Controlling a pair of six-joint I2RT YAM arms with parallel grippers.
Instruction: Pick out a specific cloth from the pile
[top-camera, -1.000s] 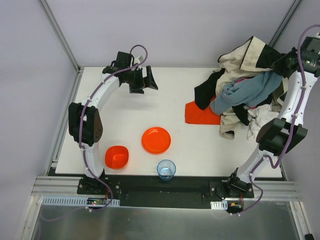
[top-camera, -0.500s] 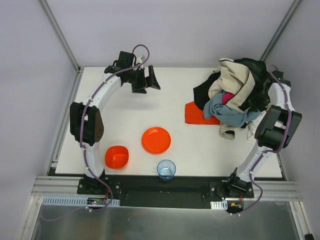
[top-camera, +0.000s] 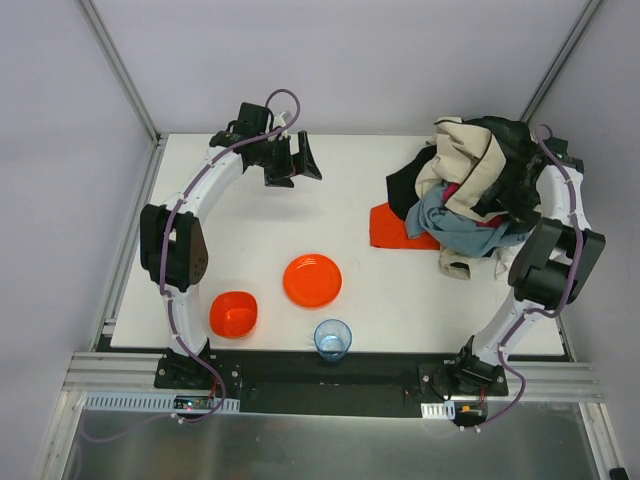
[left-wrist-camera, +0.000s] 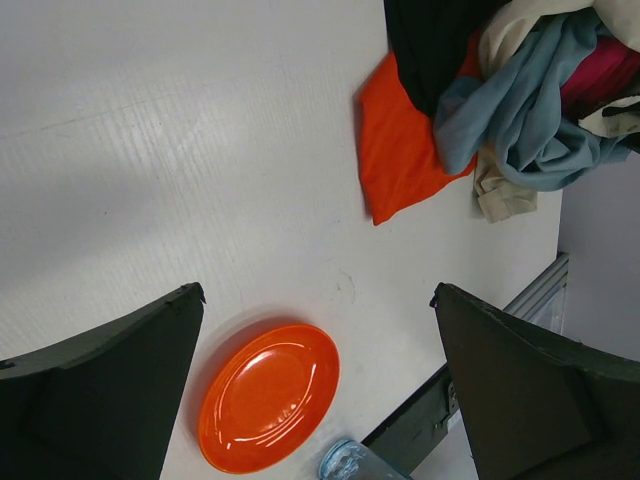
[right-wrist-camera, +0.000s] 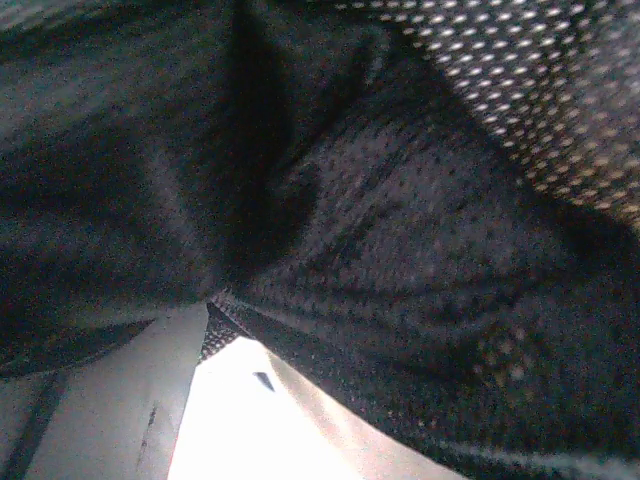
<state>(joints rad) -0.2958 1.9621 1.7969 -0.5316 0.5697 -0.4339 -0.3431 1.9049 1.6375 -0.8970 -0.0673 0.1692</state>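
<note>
The cloth (top-camera: 390, 228) is orange-red and lies flat on the white table, its right part tucked under the pile (top-camera: 470, 190). The pile is a heap of black mesh, cream and light blue fabric at the far right. In the left wrist view the cloth (left-wrist-camera: 395, 150) pokes out left of the pile (left-wrist-camera: 540, 100). My left gripper (top-camera: 300, 160) hovers open over the far middle of the table, well left of the cloth, its jaws (left-wrist-camera: 318, 290) empty. My right arm (top-camera: 560, 200) bends into the back of the pile. Black mesh (right-wrist-camera: 400, 250) fills the right wrist view and hides those fingers.
An orange plate (top-camera: 312, 280) sits mid-table, well in front of the left jaws (left-wrist-camera: 268, 397). An orange bowl (top-camera: 233, 313) stands near the front left. A blue cup (top-camera: 333, 339) stands at the front edge. Metal frame posts rise at the back corners.
My right arm has come down from a raised pose, and the lifted fabrics have sunk back into a tighter heap on the table. The left arm has barely moved.
</note>
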